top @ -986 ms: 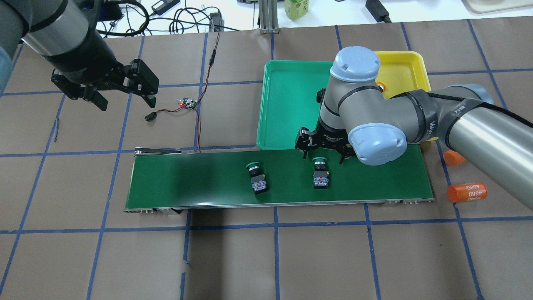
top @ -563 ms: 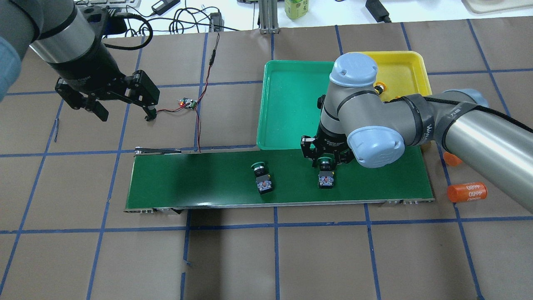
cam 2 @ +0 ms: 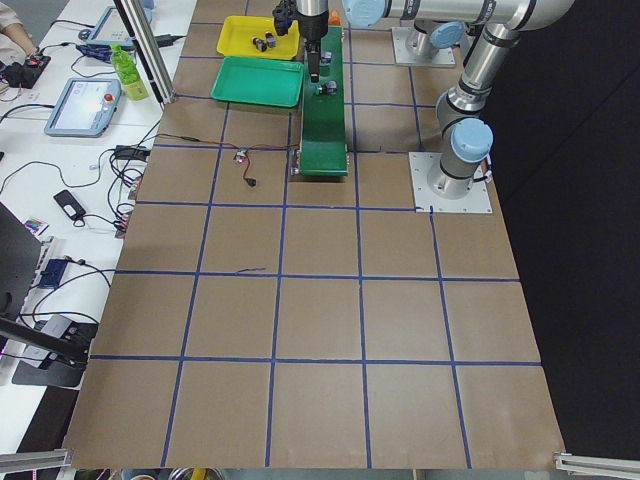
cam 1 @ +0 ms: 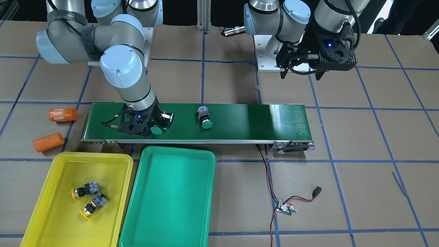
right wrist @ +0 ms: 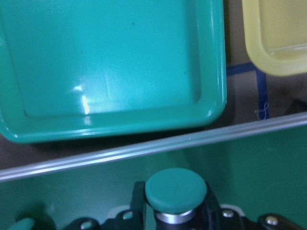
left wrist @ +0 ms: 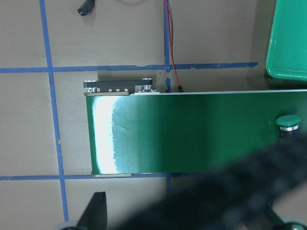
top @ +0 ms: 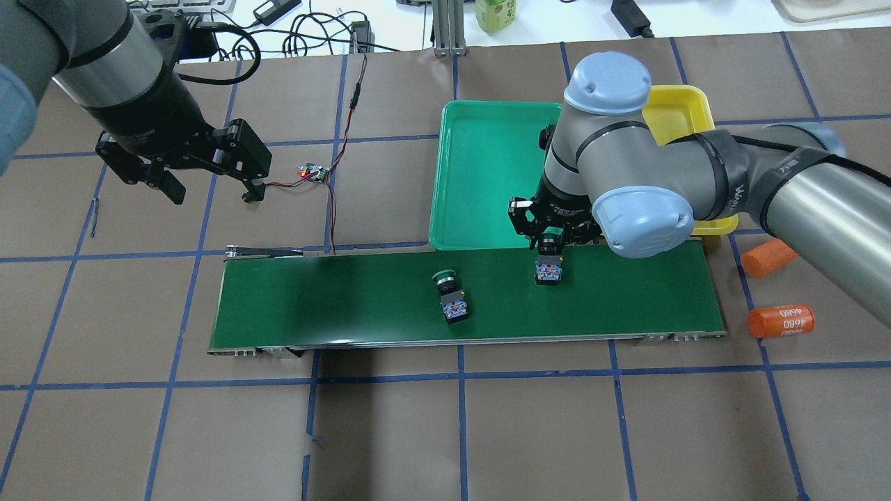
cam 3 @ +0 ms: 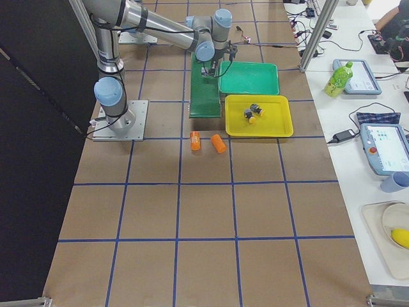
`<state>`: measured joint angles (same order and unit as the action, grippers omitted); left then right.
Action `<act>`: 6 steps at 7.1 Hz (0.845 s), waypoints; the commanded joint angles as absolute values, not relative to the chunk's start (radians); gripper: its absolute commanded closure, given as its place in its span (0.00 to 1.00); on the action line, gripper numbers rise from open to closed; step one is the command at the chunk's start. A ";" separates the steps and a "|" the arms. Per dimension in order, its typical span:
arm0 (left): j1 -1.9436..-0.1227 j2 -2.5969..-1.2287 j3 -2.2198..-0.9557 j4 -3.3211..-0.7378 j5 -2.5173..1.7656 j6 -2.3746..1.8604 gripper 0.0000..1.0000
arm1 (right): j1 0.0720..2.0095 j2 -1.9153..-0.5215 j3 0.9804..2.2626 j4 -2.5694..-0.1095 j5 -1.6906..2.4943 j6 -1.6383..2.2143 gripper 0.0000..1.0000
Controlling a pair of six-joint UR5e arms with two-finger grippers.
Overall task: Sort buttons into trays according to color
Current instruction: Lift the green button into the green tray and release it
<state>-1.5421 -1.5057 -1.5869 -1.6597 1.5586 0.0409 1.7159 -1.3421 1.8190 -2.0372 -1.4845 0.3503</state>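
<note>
My right gripper (top: 550, 243) is shut on a green-capped button (top: 548, 268) and holds it over the belt's far edge, next to the green tray (top: 480, 139). The right wrist view shows its cap (right wrist: 176, 188) between the fingers, with the green tray (right wrist: 110, 62) just ahead. A second green button (top: 449, 296) lies on the conveyor belt (top: 334, 299). Two yellow buttons (cam 1: 85, 189) lie in the yellow tray (cam 1: 51, 219). My left gripper (top: 209, 188) is open and empty, off the belt's left end.
Two orange cylinders (top: 779, 320) lie right of the belt. A small circuit board (top: 314, 172) with red and black wires sits between my left gripper and the green tray. The green tray holds nothing.
My right gripper closed on the green button and carried it toward the green tray. The other green button moved right along the belt. My left gripper shifted only slightly.
</note>
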 commanded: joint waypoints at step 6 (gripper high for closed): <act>-1.543 -1.491 -1.562 -1.657 1.568 0.041 0.00 | 1.667 -1.159 1.537 -2.012 -1.489 0.348 0.00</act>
